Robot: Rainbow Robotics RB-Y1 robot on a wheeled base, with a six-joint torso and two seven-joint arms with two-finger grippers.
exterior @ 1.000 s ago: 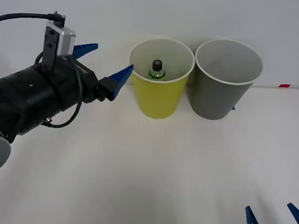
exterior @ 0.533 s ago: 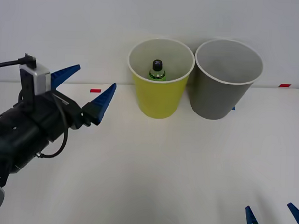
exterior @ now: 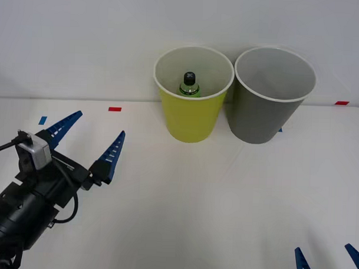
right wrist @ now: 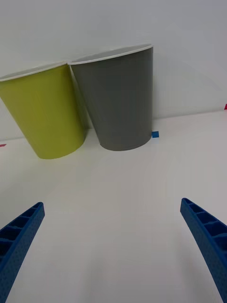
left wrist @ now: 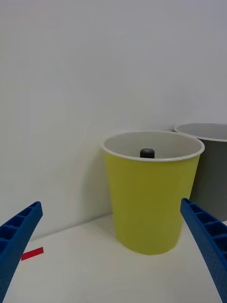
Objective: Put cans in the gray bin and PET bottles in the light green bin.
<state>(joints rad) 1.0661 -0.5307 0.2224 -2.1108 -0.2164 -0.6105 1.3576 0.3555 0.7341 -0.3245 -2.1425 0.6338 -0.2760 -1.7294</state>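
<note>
The left gripper (exterior: 89, 142) hangs high over the table (exterior: 183, 193), fingers spread and empty — angled toward the green bin (exterior: 192, 120) well ahead of it. The bottle (exterior: 189, 84) stands inside that bin, the gray bin (exterior: 265, 117) touching it beyond. The right gripper (exterior: 329, 262) is parked near, released.

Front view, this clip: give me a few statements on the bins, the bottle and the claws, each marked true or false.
1. The green PET bottle stands inside the light green bin. True.
2. The gray bin sits on the robot's left of the light green bin. False: it is on the robot's right of it, close beside it.
3. The left claw is open and holds nothing. True.
4. The right claw grips a can above the gray bin. False: it is open and empty at the near right of the white table.
5. The bottle has a white cap. False: the cap is black.
</note>
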